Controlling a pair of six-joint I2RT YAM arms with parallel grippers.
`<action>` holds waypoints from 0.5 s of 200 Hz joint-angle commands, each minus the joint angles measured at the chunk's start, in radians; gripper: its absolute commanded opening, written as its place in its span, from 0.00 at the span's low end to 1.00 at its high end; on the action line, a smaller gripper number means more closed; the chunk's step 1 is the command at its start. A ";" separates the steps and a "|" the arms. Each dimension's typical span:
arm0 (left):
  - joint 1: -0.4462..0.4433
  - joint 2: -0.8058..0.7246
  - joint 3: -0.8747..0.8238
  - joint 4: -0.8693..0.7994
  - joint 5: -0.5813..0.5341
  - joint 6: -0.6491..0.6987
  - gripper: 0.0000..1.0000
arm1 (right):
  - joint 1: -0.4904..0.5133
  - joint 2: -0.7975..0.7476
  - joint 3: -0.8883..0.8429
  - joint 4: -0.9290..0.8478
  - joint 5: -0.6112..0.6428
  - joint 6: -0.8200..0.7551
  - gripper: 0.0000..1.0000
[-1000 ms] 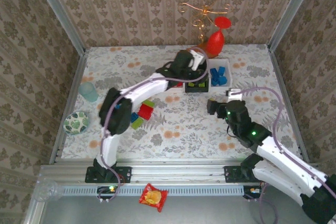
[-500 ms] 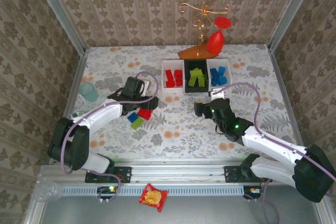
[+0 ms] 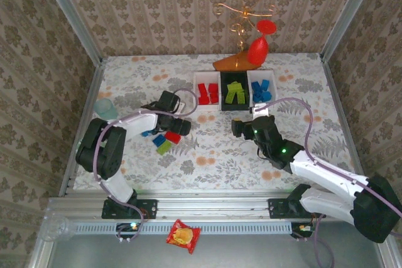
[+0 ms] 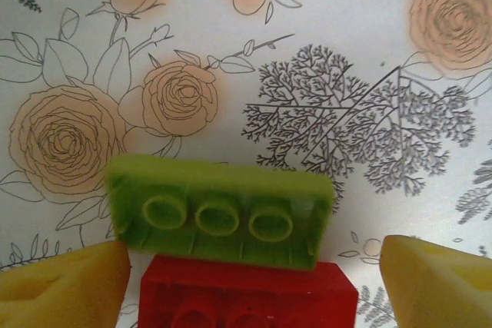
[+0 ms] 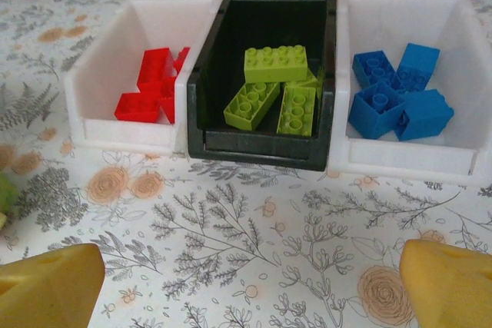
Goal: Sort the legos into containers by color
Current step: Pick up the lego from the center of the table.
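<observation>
Item: lime-green lego (image 4: 219,220), mid-frame; probably light, rigid, slick; grip its flat side walls; red lego (image 4: 246,297) touching below; left gripper (image 4: 250,286) wide, empty; right gripper (image 5: 254,286) likewise.

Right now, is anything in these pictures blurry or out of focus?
Left wrist view: the green brick looks slightly soft, the yellow fingertips at the bottom corners softer; the floral print is crisp. Right wrist view: the containers are sharp. Top view: even light, no obvious glare.
</observation>
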 commanded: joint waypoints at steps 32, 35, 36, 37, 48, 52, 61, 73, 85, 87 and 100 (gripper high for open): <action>-0.038 0.018 0.024 -0.080 -0.071 0.023 0.81 | 0.005 -0.050 -0.032 -0.005 0.047 -0.007 1.00; -0.040 0.017 0.023 -0.079 -0.074 0.022 0.81 | 0.005 -0.050 -0.033 -0.003 0.047 -0.008 1.00; -0.040 0.016 0.022 -0.078 -0.075 0.022 0.81 | 0.005 -0.050 -0.033 -0.003 0.048 -0.007 1.00; -0.041 0.015 0.020 -0.077 -0.076 0.022 0.81 | 0.005 -0.051 -0.033 -0.002 0.047 -0.007 1.00; -0.045 0.008 0.013 -0.069 -0.081 0.019 0.82 | 0.005 -0.047 -0.033 0.001 0.044 -0.009 1.00; -0.045 0.006 0.011 -0.068 -0.081 0.016 0.82 | 0.005 -0.046 -0.033 0.000 0.044 -0.010 1.00; -0.045 0.004 0.009 -0.068 -0.078 0.012 0.81 | 0.005 -0.044 -0.031 -0.001 0.044 -0.010 1.00; -0.047 0.003 0.004 -0.069 -0.084 0.009 0.80 | 0.005 -0.045 -0.033 -0.001 0.041 -0.009 1.00; -0.046 0.005 -0.001 -0.066 -0.094 0.007 0.79 | 0.005 -0.051 -0.036 -0.001 0.041 -0.007 1.00; -0.046 0.006 -0.002 -0.067 -0.096 0.007 0.79 | 0.005 -0.052 -0.037 -0.001 0.041 -0.008 1.00; -0.045 0.010 -0.002 -0.069 -0.107 0.006 0.77 | 0.005 -0.057 -0.040 0.000 0.041 -0.007 1.00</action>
